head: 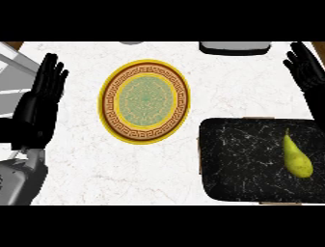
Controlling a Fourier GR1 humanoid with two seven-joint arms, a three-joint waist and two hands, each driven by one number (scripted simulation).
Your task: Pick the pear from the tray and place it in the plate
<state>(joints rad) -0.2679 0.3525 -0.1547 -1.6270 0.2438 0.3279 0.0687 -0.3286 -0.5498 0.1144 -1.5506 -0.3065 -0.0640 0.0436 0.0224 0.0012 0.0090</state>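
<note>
The pear lies on the black tray at about four o'clock on the counter, toward the tray's right side, stem end pointing up the view. The patterned plate sits near centre, at ten o'clock from the tray. The left hand at nine o'clock and the right hand at two o'clock are both open with fingers straight, holding nothing

Single head view; looks steeply down onto counter.
</note>
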